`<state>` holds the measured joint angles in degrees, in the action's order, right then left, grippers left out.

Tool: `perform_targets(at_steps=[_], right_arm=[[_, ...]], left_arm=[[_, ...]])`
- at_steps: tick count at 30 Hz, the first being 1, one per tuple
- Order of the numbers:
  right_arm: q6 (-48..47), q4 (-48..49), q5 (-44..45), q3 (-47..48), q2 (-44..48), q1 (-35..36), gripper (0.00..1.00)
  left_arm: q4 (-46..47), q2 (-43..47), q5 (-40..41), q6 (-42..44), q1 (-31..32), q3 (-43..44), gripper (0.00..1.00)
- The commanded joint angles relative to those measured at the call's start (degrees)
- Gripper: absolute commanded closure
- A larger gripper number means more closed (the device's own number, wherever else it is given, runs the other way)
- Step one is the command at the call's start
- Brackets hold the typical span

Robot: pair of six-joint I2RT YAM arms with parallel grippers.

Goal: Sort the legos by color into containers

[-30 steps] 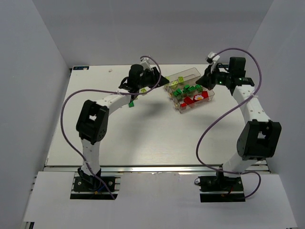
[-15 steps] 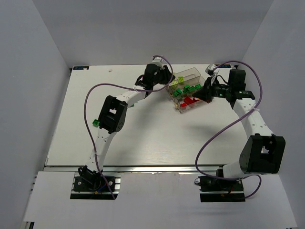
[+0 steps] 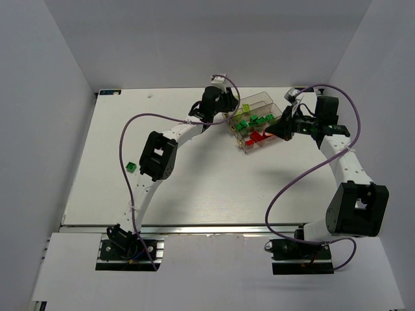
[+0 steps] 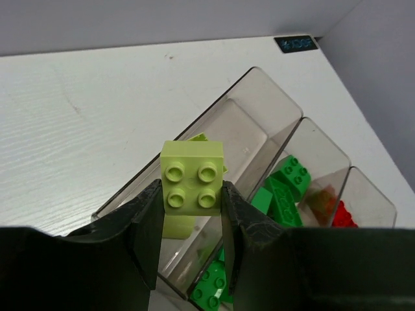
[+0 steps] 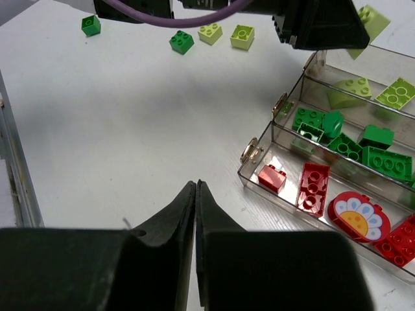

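Risk: pale yellow-green brick (image 4: 192, 175) hanging over inside of far bin (image 4: 259, 110); if dropped off-centre, likely clipping wall, bouncing onto table (image 4: 78, 129) or into middle bin (image 4: 318, 139) of dark greens. Left gripper (image 4: 192, 194) clamping brick. Right gripper (image 5: 196, 188) pinched closed, empty, hovering near red bin (image 5: 279, 195).

We see a pale yellow-green brick (image 4: 192, 184) of smooth, faintly glossy plastic. The bins (image 4: 275, 107) look like clear, shiny plastic with a smoky tint, and their small clasps (image 5: 251, 153) look metallic. The surface (image 4: 78, 142) is matt white with a faint wood-like grain. The jaws look matt black.
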<state>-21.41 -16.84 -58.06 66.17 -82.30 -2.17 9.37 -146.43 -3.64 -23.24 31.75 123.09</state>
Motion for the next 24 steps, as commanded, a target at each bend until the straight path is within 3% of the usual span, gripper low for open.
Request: perform_targets(at_steps=[1, 5, 6, 10, 14, 16, 17, 18, 20, 22, 23, 24], right_arm=[[0.05, 1.02, -1.53, 0.45, 0.83, -0.29, 0.91], [0.23, 1.11, -1.35, 0.62, 0.83, -0.20, 0.83], [0.14, 0.93, -1.35, 0.62, 0.83, -0.29, 0.80], [-1.44, -0.47, -0.47, 0.54, 0.92, -0.29, 0.63], [-2.32, -1.26, 0.05, 0.63, 0.92, -0.20, 0.53], [-2.58, -1.27, 0.58, 0.97, 1.00, 0.15, 0.44], [-3.02, -1.35, 1.10, 1.15, 1.09, 0.41, 0.37], [-3.55, -1.44, 2.85, 1.15, 1.09, 1.37, 0.11], [-6.44, -2.75, 4.97, 1.59, 1.00, 2.09, 0.11], [-7.68, -2.59, 7.26, 1.51, 0.83, 5.68, 0.11], [-8.38, -2.24, 7.87, 1.42, 0.74, 6.39, 0.11], [-8.47, -2.06, 8.75, 1.50, 0.30, 8.31, 0.11]], left_arm=[[-1.89, 0.80, 1.53, 0.92, 0.24, 1.72, 0.64], [-2.51, 1.06, 1.97, 0.74, 0.24, 1.72, 0.50], [-2.51, 1.23, 2.23, 0.66, 0.24, 1.72, 0.42], [-1.72, 3.86, 2.85, 0.57, 0.24, 1.72, 0.30], [-1.28, 7.20, 2.50, 1.09, 0.24, 1.28, 0.26], [-1.89, 8.87, 2.41, 1.18, 0.24, 0.67, 0.26], [-2.68, 11.32, 2.50, 1.10, 0.24, -0.82, 0.27], [-3.12, 12.91, 2.67, 0.75, 0.07, -2.14, 0.28], [-2.95, 19.64, 2.76, 0.40, -0.46, -9.65, 0.39], [-2.43, 25.29, 2.85, -1.44, -2.03, -16.62, 0.60], [-2.77, 28.28, 2.76, -2.58, -2.74, -20.13, 0.76], [-2.86, 34.40, 2.85, -4.77, -3.53, -27.56, 0.78]])
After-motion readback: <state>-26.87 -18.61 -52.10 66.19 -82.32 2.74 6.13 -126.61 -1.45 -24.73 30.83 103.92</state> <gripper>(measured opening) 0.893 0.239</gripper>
